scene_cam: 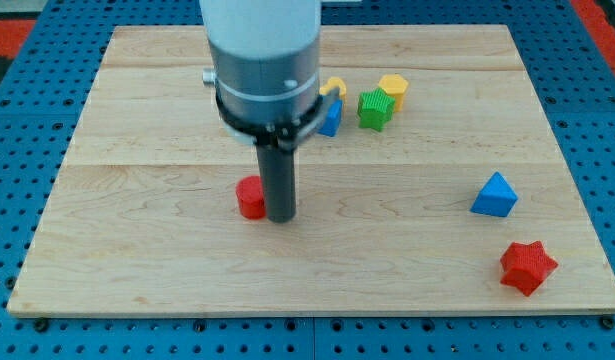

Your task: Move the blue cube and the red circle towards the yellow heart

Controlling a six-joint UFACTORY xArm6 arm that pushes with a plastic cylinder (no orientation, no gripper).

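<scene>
My tip (pixel 280 217) down on board (pixel 137 270), no gripper, just bare rod. Red circle (pixel 250 198) touching tip's left side. Yellow heart (pixel 334 88) farther off, up-right, partly hidden behind arm; blue cube (pixel 331 118) just beside it. Next push probably needs tip below-left of circle.

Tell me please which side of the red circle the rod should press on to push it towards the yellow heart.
Press its lower-left face. The red circle lies at the view's centre; the yellow heart is up and to the view's right, beside the blue cube. My tip now stands against the circle's right side, so I would probably go round below it first. Its round wall may slip sideways, so push through its middle.
</scene>
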